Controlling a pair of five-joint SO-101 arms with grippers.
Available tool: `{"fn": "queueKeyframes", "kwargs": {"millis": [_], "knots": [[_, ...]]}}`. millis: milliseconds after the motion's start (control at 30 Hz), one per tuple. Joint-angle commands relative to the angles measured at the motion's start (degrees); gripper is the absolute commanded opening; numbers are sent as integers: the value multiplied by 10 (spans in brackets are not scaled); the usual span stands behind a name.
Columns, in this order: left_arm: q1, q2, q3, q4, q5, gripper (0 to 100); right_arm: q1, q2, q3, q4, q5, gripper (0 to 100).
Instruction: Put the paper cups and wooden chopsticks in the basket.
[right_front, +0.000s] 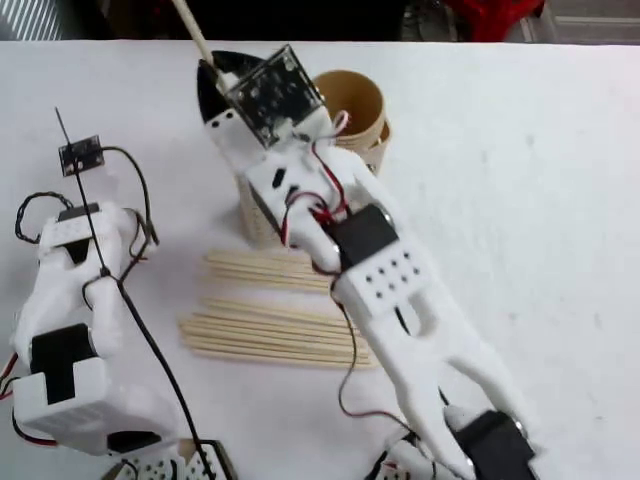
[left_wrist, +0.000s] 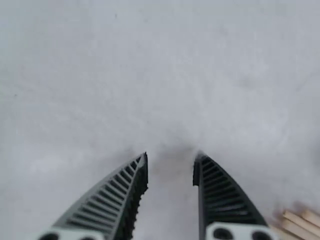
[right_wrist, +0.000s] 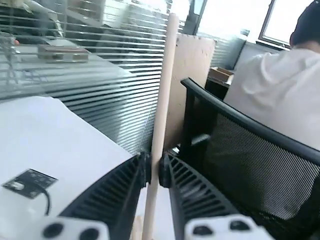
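We are in the middle of moving one chopstick. The right gripper (right_wrist: 155, 172) has its jaws squeezed on a single wooden chopstick (right_wrist: 163, 95). The stick stands up tall, high above the table (right_front: 540, 200). The basket (right_front: 252, 212) peeks out from under that arm, near the lifted stick. We think the next move is to bring the stick over the basket, tip it down and let go softly. That way the long stick should not fall out over the side.

The left gripper (left_wrist: 170, 161) hangs low over bare table. Its jaws are a fair way apart and hold nothing.

Now we count. One chopstick is in the air. Many more lie in a pile (right_front: 270, 310) on the table near the basket. They lie too close together for us to count, but there look to be more than ten. We count two paper cups (right_front: 352, 98), one sitting in the other, right by the basket. We cannot tell if they are inside it. There is one basket.
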Motion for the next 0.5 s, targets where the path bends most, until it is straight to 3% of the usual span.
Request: {"fn": "queueKeyframes", "kwargs": {"millis": [0, 200, 367, 467], "knots": [[7, -2, -5, -11, 4, 169, 16, 9, -31, -25, -4, 18], [7, -2, -5, -11, 4, 169, 16, 0, 28, -23, 0, 23], [7, -2, -5, -11, 4, 169, 22, -58, 113, -23, 1, 163], [6, -2, -5, -11, 4, 169, 22, -107, 156, -11, 1, 157]]}}
